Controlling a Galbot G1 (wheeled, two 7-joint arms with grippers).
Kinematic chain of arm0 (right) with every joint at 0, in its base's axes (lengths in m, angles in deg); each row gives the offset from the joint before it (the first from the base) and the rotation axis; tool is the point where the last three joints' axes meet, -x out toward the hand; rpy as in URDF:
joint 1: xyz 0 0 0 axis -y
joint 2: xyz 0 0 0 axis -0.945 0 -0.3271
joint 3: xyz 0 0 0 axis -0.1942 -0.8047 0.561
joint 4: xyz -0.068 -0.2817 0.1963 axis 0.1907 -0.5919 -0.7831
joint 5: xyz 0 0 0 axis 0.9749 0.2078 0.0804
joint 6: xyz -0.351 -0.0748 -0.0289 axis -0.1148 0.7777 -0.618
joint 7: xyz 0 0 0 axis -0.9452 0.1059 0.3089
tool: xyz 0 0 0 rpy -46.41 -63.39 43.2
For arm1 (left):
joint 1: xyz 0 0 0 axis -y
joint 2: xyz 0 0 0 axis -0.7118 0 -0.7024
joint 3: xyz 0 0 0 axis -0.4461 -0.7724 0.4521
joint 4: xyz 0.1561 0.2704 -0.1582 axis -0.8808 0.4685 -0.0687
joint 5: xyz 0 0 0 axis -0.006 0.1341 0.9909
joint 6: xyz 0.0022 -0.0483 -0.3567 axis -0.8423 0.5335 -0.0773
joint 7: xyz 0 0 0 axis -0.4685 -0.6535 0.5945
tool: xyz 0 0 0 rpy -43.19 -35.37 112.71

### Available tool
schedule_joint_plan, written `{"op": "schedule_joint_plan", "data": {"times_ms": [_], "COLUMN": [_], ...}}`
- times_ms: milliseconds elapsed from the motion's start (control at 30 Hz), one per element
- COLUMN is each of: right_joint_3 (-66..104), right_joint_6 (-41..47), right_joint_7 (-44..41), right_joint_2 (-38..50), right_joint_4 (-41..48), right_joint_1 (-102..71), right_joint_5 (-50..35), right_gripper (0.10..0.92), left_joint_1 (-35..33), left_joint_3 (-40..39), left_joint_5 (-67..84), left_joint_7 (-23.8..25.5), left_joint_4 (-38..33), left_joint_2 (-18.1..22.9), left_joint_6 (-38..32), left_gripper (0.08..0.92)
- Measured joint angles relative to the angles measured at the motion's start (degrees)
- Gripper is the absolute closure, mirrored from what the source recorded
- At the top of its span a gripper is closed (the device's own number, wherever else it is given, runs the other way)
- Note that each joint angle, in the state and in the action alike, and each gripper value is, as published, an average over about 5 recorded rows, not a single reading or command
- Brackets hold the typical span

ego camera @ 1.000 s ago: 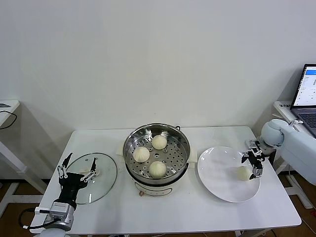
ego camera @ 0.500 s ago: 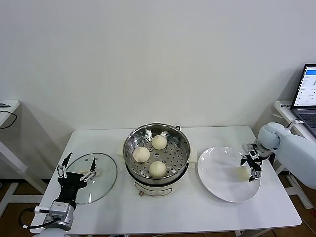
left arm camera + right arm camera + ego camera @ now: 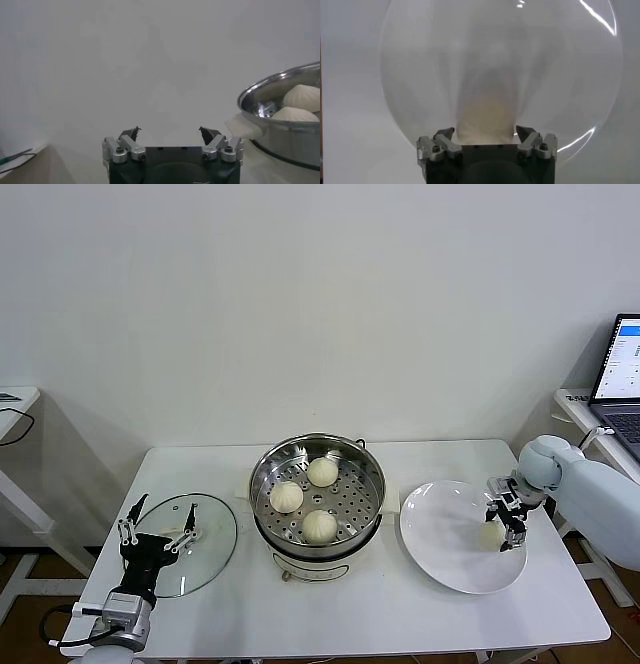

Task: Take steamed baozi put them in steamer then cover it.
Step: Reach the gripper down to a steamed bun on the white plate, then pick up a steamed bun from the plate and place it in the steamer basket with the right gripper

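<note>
One bun is left outside the pot, and our right gripper (image 3: 505, 520) is on it: in the right wrist view the two fingertips (image 3: 445, 134) stand on either side of the last baozi (image 3: 485, 120), closing in on its flanks, though we cannot tell whether they press it firmly yet. That bun lies on the white plate (image 3: 440, 559), toward its 3 o'clock rim, and the plate sits at 3 o'clock from the steamer (image 3: 318, 494) at the table's middle. We judge the bun light, soft and springy, with a slightly tacky skin, so a hard squeeze would dent or tear the dough and a loose one could let it roll out; the best hold is low on the rounded sides, below the pleated crown, with just enough pressure to lift. Three other baozi (image 3: 303, 498) already rest on the perforated tray, leaving open space around 3 o'clock inside the pot. Our left gripper (image 3: 156, 536) waits with fingers spread wide over the glass lid (image 3: 205, 534), which lies flat on the table (image 3: 350, 614) at 9 o'clock from the steamer. A laptop (image 3: 622, 379) stands on a side desk far off at 2 o'clock.
</note>
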Motion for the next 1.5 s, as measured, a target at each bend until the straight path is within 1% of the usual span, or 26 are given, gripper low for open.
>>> {"op": "schedule_joint_plan", "data": {"times_ms": [367, 600, 833, 1067, 1300, 1500], "right_joint_3": [-0.28, -4.19, -13.46, -26.48, -38.23, -44.04], "right_joint_6": [0.17, 1.78, 5.58, 10.48, 15.47, 19.56], "right_joint_7": [-0.53, -1.27, -1.68, -1.25, 0.16, 1.94], "right_joint_2": [0.59, 2.98, 6.12, 6.38, 3.48, -1.36], "right_joint_4": [-0.88, -3.71, -9.67, -17.16, -23.80, -26.69], "right_joint_1": [0.50, 4.66, 15.33, 30.75, 45.38, 52.88], "right_joint_5": [-0.43, -4.81, -13.04, -23.06, -33.50, -41.92], "right_gripper": [0.363, 0.364, 0.364, 0.360, 0.355, 0.350], "left_joint_1": [-0.03, -0.06, -0.02, 0.07, 0.42, 0.60], "left_joint_3": [-0.07, -0.05, 0.11, 0.15, 0.27, 0.74], "left_joint_5": [-0.01, -0.01, 0.27, 0.93, 1.47, 1.91], "left_joint_7": [-0.06, -0.08, -0.01, 0.16, 0.44, 0.56], "left_joint_4": [-0.45, -1.14, -1.55, -2.44, -2.64, -2.65], "left_joint_2": [0.19, 0.18, -0.07, -0.57, -1.09, -1.52], "left_joint_6": [0.02, 0.13, 0.11, 0.08, 0.03, 0.03], "left_gripper": [0.177, 0.177, 0.177, 0.177, 0.177, 0.177]}}
